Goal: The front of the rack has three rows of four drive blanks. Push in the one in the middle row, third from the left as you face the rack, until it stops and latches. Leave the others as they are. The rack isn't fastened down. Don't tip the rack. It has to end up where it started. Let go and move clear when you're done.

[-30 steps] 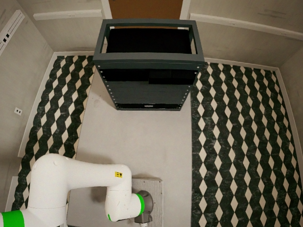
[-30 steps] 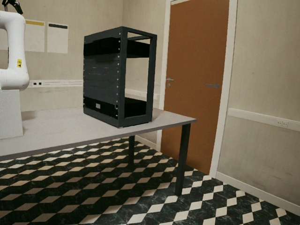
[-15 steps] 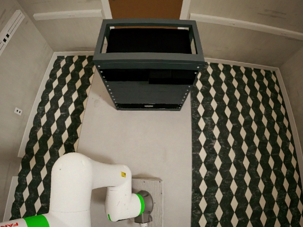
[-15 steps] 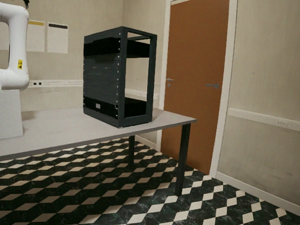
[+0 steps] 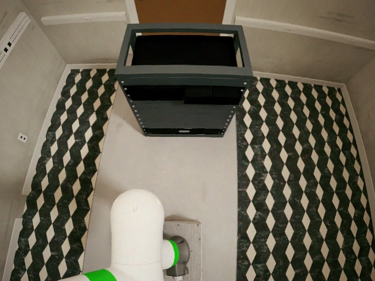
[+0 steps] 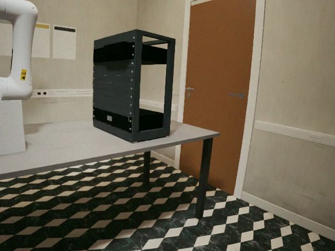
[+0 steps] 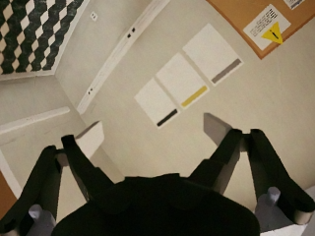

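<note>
One tool (image 7: 153, 126), fully open w/ nothing held, pts at wall; rack (image 5: 183, 69) (image 6: 137, 89) upright on table (image 5: 175, 169) (image 6: 67, 140).

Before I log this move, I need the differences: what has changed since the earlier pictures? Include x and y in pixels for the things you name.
In the top view, the arm's white upper section (image 5: 136, 229) (image 6: 22, 48) has swung rightward, toward its base. Nothing was visibly gripped or released; the equipment rack (image 5: 184, 71) (image 6: 137, 81) stayed put.
</note>
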You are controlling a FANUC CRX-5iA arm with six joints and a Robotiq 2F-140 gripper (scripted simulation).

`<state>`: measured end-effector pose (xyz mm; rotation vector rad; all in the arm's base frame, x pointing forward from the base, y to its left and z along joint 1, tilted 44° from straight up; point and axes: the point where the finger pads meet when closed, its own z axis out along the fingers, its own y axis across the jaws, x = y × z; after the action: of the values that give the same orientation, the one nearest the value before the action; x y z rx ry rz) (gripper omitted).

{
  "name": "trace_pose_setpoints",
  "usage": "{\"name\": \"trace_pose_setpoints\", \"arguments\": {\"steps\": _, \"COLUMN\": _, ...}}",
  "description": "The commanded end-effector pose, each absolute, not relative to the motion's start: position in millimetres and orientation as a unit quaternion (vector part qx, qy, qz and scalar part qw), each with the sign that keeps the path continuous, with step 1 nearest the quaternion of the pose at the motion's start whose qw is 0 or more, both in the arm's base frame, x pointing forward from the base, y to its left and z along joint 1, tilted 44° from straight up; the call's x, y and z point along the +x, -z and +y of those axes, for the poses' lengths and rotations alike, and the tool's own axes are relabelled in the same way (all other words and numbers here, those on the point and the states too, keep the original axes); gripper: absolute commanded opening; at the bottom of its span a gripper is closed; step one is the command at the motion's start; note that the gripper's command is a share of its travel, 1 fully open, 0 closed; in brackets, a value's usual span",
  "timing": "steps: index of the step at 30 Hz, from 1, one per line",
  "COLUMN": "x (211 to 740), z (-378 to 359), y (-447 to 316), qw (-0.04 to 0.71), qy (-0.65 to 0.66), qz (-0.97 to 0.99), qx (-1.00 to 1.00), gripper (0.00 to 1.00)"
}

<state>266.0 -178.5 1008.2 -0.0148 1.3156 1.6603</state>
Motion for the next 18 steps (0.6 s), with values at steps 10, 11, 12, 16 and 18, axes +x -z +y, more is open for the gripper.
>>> {"name": "trace_pose_setpoints", "arguments": {"steps": 10, "x": 288, "z": -286, "y": -971, "qw": 0.528, "qy": -0.701, "qz": 0.473, "qx": 0.078, "gripper": 1.0}}
{"name": "trace_pose_setpoints", "arguments": {"steps": 11, "x": 289, "z": -292, "y": -968, "qw": 0.53, "qy": -0.701, "qz": 0.469, "qx": 0.082, "gripper": 1.0}}
{"name": "trace_pose_setpoints", "arguments": {"steps": 12, "x": 290, "z": -299, "y": -964, "qw": 0.532, "qy": -0.702, "qz": 0.465, "qx": 0.088, "gripper": 1.0}}
{"name": "trace_pose_setpoints", "arguments": {"steps": 16, "x": 296, "z": -329, "y": -947, "qw": 0.539, "qy": -0.704, "qz": 0.449, "qx": 0.113, "gripper": 1.0}}
{"name": "trace_pose_setpoints", "arguments": {"steps": 18, "x": 298, "z": -344, "y": -937, "qw": 0.542, "qy": -0.705, "qz": 0.44, "qx": 0.125, "gripper": 1.0}}
